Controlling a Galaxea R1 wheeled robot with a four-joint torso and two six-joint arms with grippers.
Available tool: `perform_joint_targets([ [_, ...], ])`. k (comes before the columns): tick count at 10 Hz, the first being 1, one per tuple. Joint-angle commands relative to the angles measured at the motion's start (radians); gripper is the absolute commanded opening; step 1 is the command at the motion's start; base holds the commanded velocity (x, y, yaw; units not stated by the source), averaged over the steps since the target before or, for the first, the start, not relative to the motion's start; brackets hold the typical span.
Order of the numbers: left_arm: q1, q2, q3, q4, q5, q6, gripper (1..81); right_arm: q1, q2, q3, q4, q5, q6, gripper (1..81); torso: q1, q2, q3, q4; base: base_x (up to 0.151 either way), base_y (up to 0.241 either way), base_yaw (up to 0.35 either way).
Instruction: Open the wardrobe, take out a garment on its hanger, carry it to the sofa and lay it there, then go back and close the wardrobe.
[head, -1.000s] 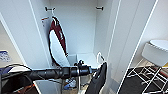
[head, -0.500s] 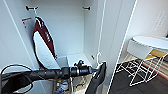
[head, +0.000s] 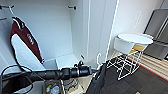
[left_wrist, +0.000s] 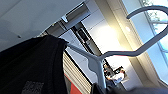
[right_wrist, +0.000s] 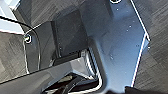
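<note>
The wardrobe (head: 50, 30) stands open, its white door (head: 100, 30) swung out to the right. My left arm reaches across the head view from the left. At its end, the left gripper (head: 96, 70) is shut on the pale hanger (head: 98, 58), whose hook points up. The black garment (head: 96, 81) hangs limp from it, just outside the wardrobe. Seen from the left wrist, the hanger (left_wrist: 105, 53) arcs overhead and the black garment (left_wrist: 30, 65) drapes over one of its arms.
A dark red and white garment (head: 25, 47) still hangs inside the wardrobe, with a white box (head: 66, 61) on its floor. A round white table (head: 133, 40) on wire legs stands to the right on dark carpet. My grey base (right_wrist: 112, 50) shows in the right wrist view.
The whole head picture has shifted left, so the camera has turned right. The wardrobe sits further left, the white table nearer the middle. The black garment stays with the left arm.
</note>
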Motion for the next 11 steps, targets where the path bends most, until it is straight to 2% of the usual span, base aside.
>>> perform_joint_targets([
  [1,-0.153,0.018,0.040,0.024,-0.040,0.011,1.0,0.032,0.008,0.007,-0.002,-0.062,-0.007,81.1,0.000,0.000,0.000,0.000,0.000,0.000,-0.342],
  [11,-0.142,0.046,0.051,0.060,-0.038,0.011,1.0,0.029,0.009,0.007,0.008,-0.062,-0.004,81.1,0.000,0.000,0.000,0.000,0.000,0.000,-0.342],
])
